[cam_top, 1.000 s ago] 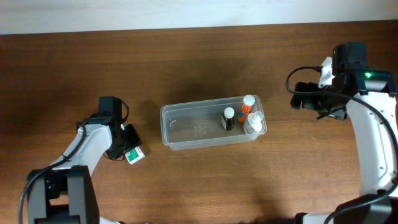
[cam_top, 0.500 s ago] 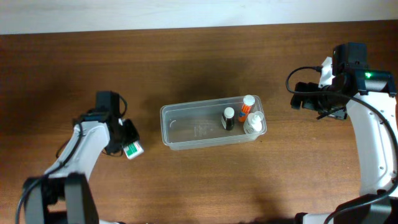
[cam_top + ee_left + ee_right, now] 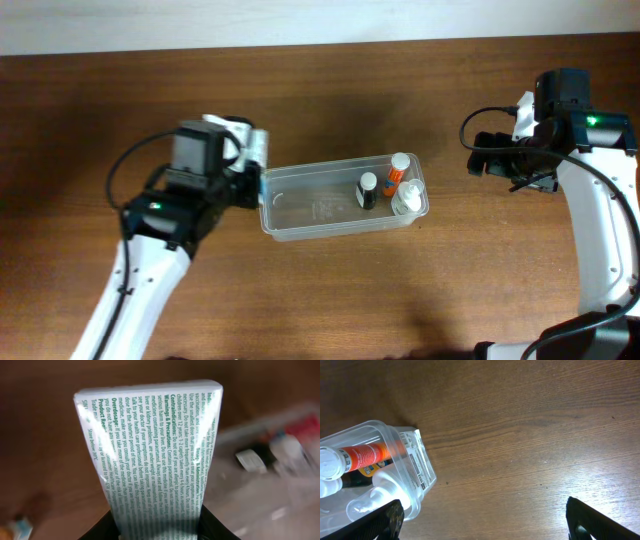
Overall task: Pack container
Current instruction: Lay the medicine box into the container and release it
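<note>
The clear plastic container (image 3: pixel 310 215) sits mid-table, holding a black bottle (image 3: pixel 368 190), an orange bottle (image 3: pixel 397 172) and a white bottle (image 3: pixel 408 197) at its right end. My left gripper (image 3: pixel 250 150) is shut on a white medicine box with green print (image 3: pixel 155 455), held just past the container's upper left corner. My right gripper (image 3: pixel 480 155) is open and empty, to the right of the container (image 3: pixel 395 460); the wrist view shows the orange bottle (image 3: pixel 362 455) inside it.
Brown wooden table (image 3: pixel 330 290) all round. A white wall edge runs along the far side (image 3: pixel 300 20). A small coloured object lies at the lower left of the left wrist view (image 3: pixel 17 527).
My left arm has lifted the medicine box from the table at the left and carried it up and right to the container's left end. The right arm has not moved.
</note>
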